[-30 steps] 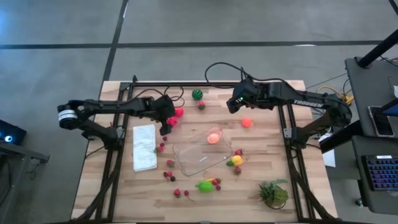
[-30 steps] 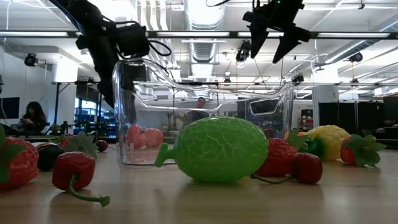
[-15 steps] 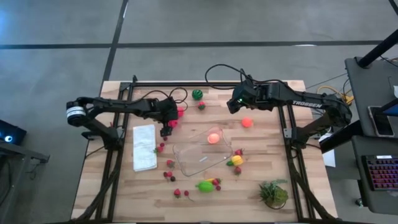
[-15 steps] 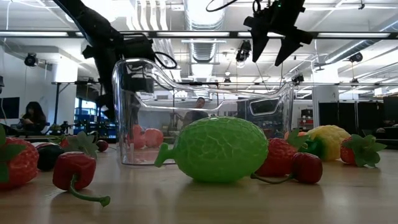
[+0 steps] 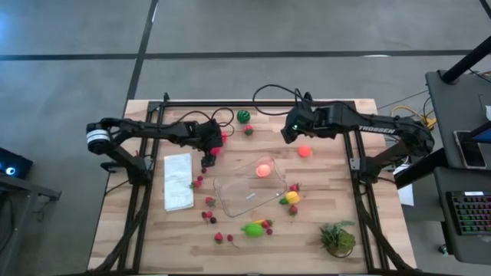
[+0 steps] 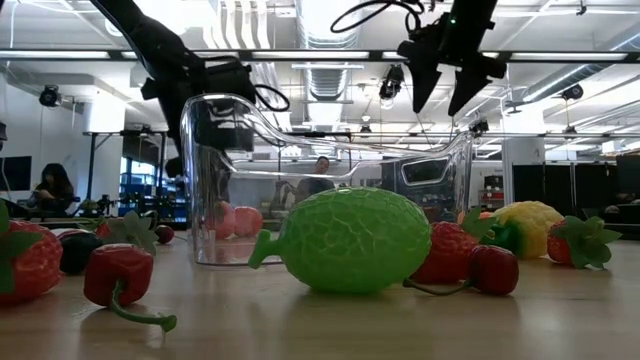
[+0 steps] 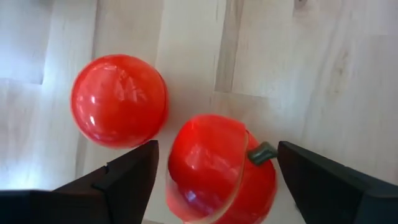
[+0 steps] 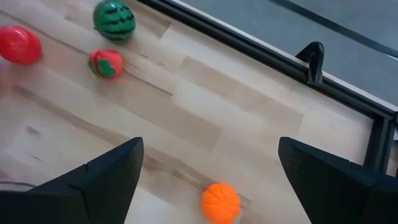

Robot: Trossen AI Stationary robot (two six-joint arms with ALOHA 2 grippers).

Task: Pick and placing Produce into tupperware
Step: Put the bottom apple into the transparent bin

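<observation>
left gripper [image 5: 209, 146] spread, low | right gripper [image 5: 288, 132] spread, raised

Non-task stuff: white folded cloth [image 5: 178, 181] lies flat on the left part of the wooden bench [image 5: 322, 207]. Spiky green plant tuft [image 5: 337, 238] sits near the bench's front-right corner. Keyboard [image 5: 469, 215] on a dark side desk [image 5: 460, 115] off the right edge. Background of the low view: a seated person [image 6: 50, 190] far left, another person [image 6: 321, 166] mid-room (probably standing, seen through clear plastic, so hard to tell).
</observation>
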